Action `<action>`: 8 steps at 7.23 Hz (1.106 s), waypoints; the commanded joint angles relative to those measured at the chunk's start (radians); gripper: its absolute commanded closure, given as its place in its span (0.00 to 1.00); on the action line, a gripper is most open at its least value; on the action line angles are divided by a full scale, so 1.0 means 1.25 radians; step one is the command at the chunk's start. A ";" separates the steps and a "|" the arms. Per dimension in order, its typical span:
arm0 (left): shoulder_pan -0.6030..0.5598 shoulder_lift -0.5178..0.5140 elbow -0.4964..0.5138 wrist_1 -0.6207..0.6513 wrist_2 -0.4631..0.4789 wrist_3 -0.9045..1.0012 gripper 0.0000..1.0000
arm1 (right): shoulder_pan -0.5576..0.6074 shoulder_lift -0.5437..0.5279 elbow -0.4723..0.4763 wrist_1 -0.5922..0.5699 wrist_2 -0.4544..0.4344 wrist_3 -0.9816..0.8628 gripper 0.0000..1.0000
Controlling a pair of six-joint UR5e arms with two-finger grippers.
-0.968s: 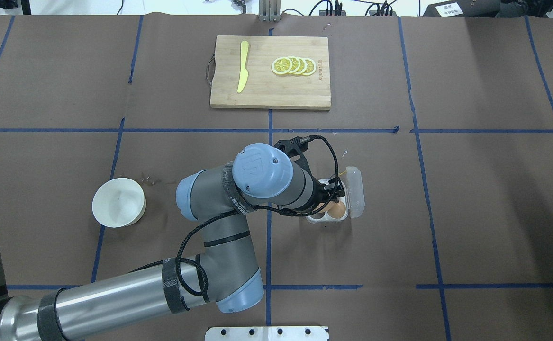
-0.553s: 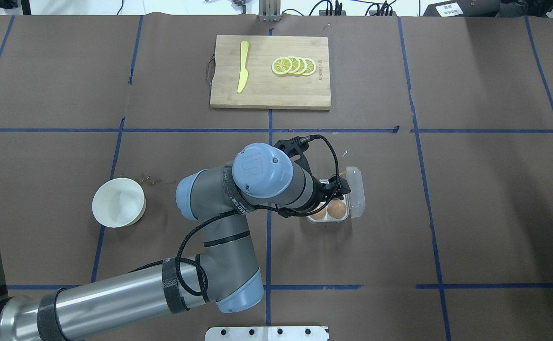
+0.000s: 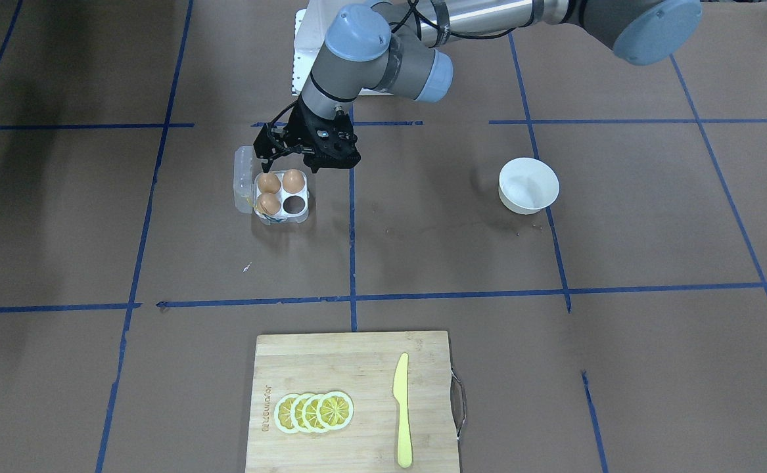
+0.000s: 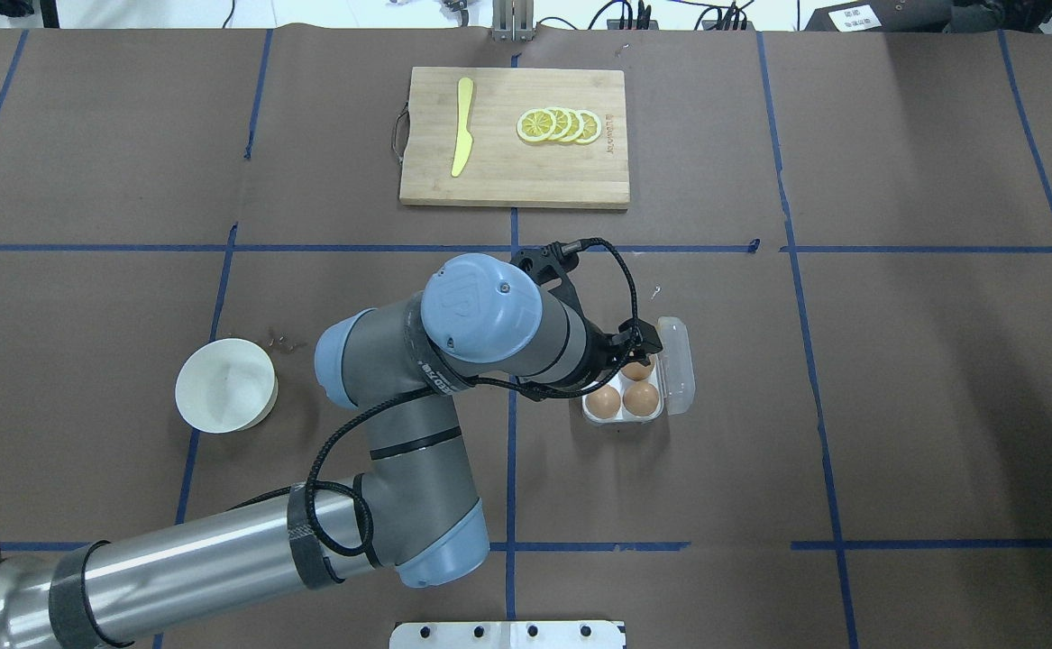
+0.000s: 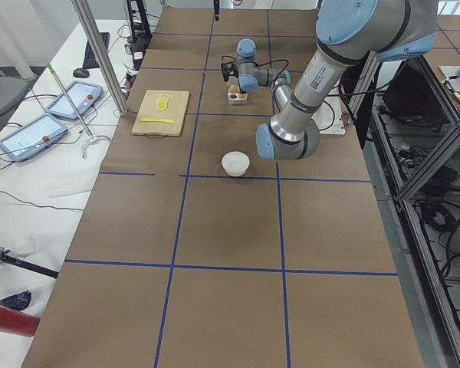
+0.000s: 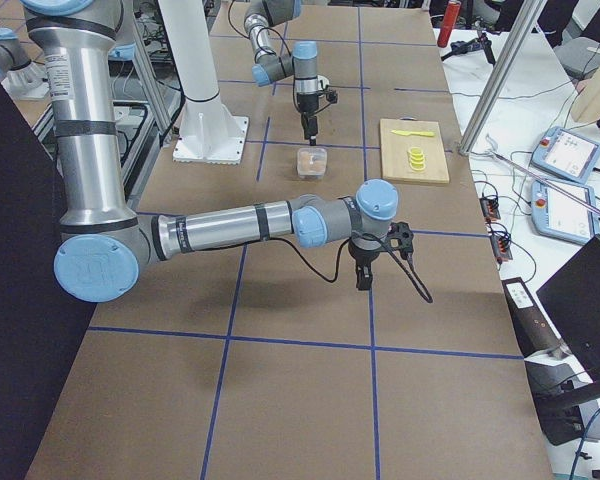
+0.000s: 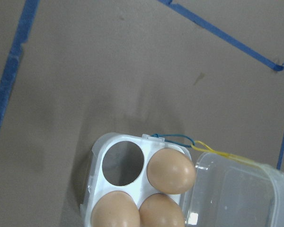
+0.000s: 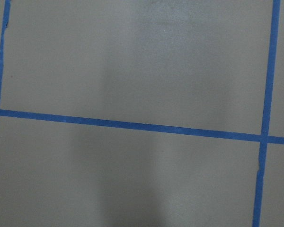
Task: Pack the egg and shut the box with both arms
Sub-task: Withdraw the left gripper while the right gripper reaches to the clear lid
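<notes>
While I am watching the feeds, the left gripper (image 3: 332, 159) is hanging above the box (image 7: 98, 153), pointing down and standing apart from it. Its jaws are standing wide open, and nothing is between them.

The box is sitting on the table (image 4: 895, 406), and its clear lid (image 4: 677, 365) is lying open on the robot's right side. A small yellow loop (image 7: 217, 152) is showing at the lid's edge. The egg (image 4: 638, 370) is resting in the far cell beside the lid. Two other eggs (image 4: 604, 400) are filling the two cells nearer the robot. The fourth cell (image 7: 123, 163), far from the robot and away from the lid, is showing as a dark round hole.

The right gripper (image 6: 363, 283) is hanging over the table, well apart from the box on the robot's right. I cannot tell from any view how its jaws are standing.

A white bowl (image 4: 225, 385) is sitting well to the robot's left of the box. Across the table, a cutting board (image 4: 515, 180) is carrying a yellow knife (image 4: 462, 126) and overlapping lemon slices (image 4: 560, 125).
</notes>
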 commanded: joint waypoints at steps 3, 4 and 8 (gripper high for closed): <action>-0.155 0.160 -0.283 0.252 -0.004 0.234 0.00 | -0.155 0.016 0.059 0.176 -0.035 0.335 0.00; -0.198 0.212 -0.307 0.254 -0.036 0.306 0.00 | -0.242 0.011 0.065 0.301 -0.134 0.457 0.00; -0.462 0.413 -0.318 0.248 -0.159 0.770 0.00 | -0.397 0.007 0.148 0.326 -0.194 0.709 0.99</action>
